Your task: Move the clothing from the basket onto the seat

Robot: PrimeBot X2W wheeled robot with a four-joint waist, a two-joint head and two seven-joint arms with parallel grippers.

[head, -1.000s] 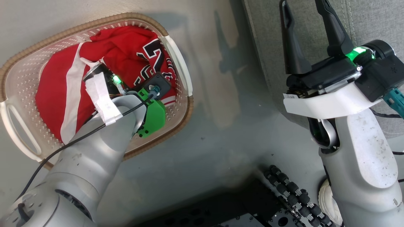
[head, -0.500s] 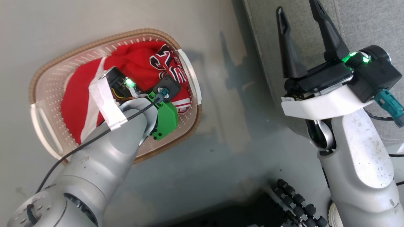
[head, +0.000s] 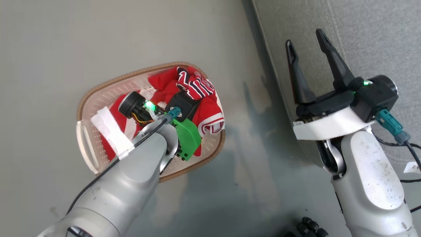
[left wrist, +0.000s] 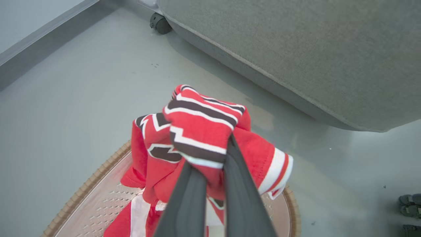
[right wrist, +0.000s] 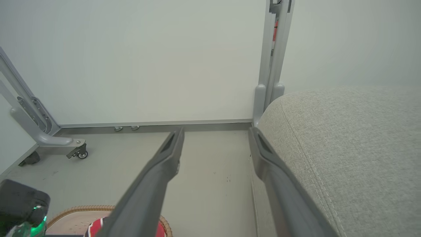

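Clothing (left wrist: 197, 131), clamped in the left gripper (left wrist: 212, 154), has been lifted partly from the basket (head: 98, 95), ready for the seat (head: 361, 33) at upper right; the right gripper (head: 304, 37) is spread open.

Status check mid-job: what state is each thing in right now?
left gripper: shut on the clothing.
right gripper: open, empty, beside the seat edge.
clothing: bunched, top pinched, lower part in the basket.
basket: upright on the floor, clothing inside.
seat: bare where visible.
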